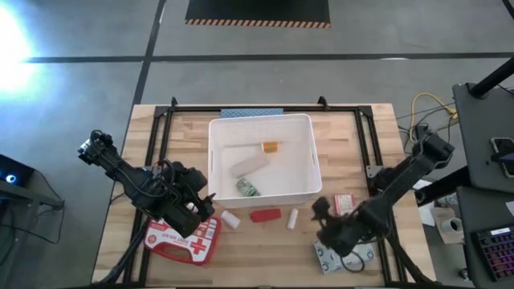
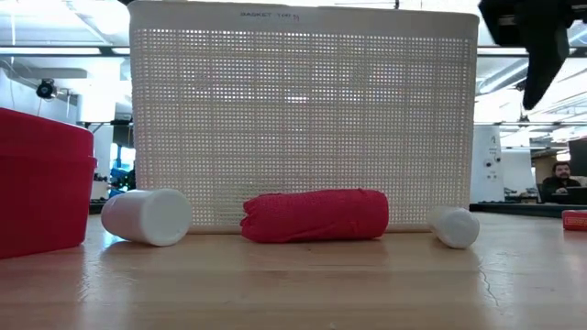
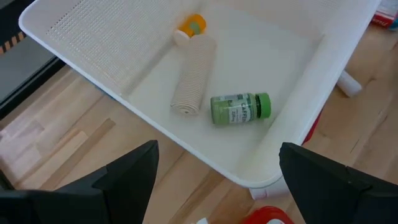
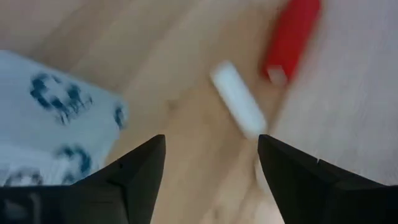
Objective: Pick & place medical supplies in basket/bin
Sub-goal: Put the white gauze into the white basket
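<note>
The white bin [image 1: 218, 164] stands mid-table and holds a green bottle [image 3: 240, 108], a beige roll [image 3: 193, 81] and an orange-capped item [image 3: 190, 27]. On the table in front of it lie a white roll [image 1: 231, 219], the red tube [image 1: 265, 215] and a second white roll [image 1: 293, 218]. The red first-aid case [image 1: 183, 238] lies flat near left, under my left gripper [image 1: 201, 202], which is open and off the table, near the bin's near left corner. My right gripper [image 1: 323, 210] is open and hovers between the red-white box [image 1: 344, 203] and the second white roll [image 4: 237, 102], with the pale patterned pack [image 1: 337, 257] nearer.
A black frame [image 1: 363, 152] runs along the table's sides and far edge. In the low view the bin's mesh wall [image 2: 303, 119] fills the background behind the red tube [image 2: 316, 215] and both rolls. A person sits far off in the room [image 2: 561, 176].
</note>
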Robot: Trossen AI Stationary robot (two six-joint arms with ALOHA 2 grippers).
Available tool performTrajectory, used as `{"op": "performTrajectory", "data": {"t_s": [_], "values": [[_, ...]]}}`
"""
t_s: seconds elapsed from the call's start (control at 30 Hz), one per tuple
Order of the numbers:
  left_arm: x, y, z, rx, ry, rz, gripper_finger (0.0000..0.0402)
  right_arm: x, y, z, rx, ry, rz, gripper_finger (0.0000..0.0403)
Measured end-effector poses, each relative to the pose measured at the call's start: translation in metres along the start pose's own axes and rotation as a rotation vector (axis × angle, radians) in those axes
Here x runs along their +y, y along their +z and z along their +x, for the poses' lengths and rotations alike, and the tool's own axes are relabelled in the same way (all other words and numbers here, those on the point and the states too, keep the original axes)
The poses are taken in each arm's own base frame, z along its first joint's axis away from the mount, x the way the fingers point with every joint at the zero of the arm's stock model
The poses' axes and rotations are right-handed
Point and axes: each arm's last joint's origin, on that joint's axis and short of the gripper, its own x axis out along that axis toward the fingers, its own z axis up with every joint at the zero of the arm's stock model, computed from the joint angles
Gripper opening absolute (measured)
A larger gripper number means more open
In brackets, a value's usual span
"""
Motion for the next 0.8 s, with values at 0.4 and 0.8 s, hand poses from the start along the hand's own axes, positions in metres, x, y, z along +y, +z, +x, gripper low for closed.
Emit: {"op": "performTrajectory", "data": {"t_s": [0.4,0.8], "values": [[0.0,0.0,0.0,0.0,0.0,0.0,0.031,-0.012,0.011,0.068,-0.02,0.138,-0.331,0.0271],[0.0,0.0,0.0,0.0,0.0,0.0,0.031,-0.063,0.018,0.087,-0.035,0.234,-0.292,0.0277]]}}
